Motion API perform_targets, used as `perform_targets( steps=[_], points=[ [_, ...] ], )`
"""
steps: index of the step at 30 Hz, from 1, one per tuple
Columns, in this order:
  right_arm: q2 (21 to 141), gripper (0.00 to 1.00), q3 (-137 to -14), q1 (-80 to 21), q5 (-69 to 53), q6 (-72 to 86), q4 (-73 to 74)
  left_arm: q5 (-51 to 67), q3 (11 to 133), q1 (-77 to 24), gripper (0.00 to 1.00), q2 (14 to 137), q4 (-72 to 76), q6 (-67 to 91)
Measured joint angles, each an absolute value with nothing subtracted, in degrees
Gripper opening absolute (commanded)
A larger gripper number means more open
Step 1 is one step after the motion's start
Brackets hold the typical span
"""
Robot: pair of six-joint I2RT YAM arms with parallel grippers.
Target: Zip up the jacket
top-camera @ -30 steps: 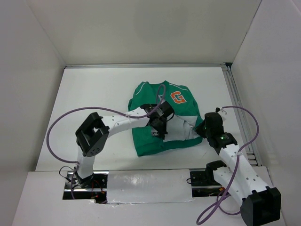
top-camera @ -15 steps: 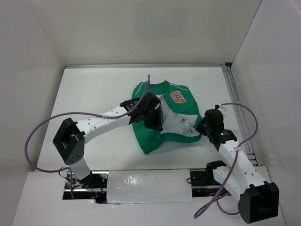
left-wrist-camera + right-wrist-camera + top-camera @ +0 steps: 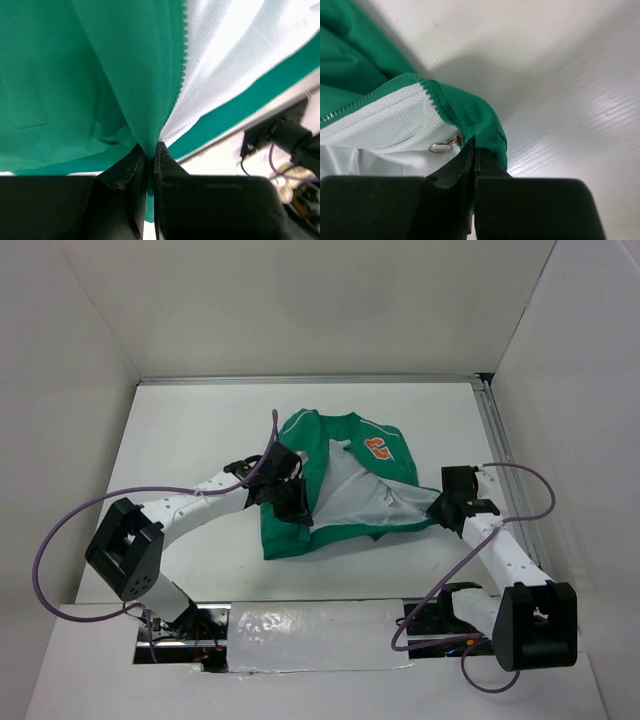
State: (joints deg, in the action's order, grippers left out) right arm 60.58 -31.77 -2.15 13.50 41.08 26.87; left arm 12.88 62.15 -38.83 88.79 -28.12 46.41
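Observation:
The green jacket (image 3: 300, 445) lies unzipped in the middle of the table, its pale lining (image 3: 350, 495) spread open and the orange "G" patch (image 3: 378, 448) at the upper right. My left gripper (image 3: 300, 515) is shut on the left front edge of the jacket (image 3: 135, 75), beside the zipper teeth (image 3: 182, 55). My right gripper (image 3: 437, 506) is shut on the jacket's right hem corner (image 3: 485, 122); a small metal zipper ring (image 3: 441, 146) hangs just left of its fingers. The fabric stretches between the two grippers.
White walls enclose the table on three sides. A metal rail (image 3: 505, 475) runs along the right edge, close to my right arm. Purple cables loop off both arms (image 3: 60, 530). The arm bases and a foil strip (image 3: 310, 635) lie at the near edge.
My left gripper has pulled the jacket's left front edge leftward, and my right gripper has pulled the hem corner rightward. The jacket has opened wide, showing more lining.

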Motion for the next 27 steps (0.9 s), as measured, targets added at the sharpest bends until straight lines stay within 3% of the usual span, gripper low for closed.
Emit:
perform_targets(
  steps=[12,14,19,27],
  points=[
    [64.9,0.0,-35.9,5.2,23.3,44.8,31.4,20.9,59.0,-32.0,0.16,88.3,-25.2,44.6],
    [65.6,0.0,-36.3,5.3,23.0,44.0,30.9,21.6,57.0,-30.0,0.0,86.6,-25.2,44.1],
    [61.8,0.0,-35.5,3.6,12.9,37.5,26.3,25.3,55.4,-29.0,0.0,84.5,-23.4,43.4],
    [45.6,0.0,-35.1,-1.9,-12.3,30.1,17.1,30.4,60.6,-32.2,0.0,85.0,-18.9,43.7]
  ],
)
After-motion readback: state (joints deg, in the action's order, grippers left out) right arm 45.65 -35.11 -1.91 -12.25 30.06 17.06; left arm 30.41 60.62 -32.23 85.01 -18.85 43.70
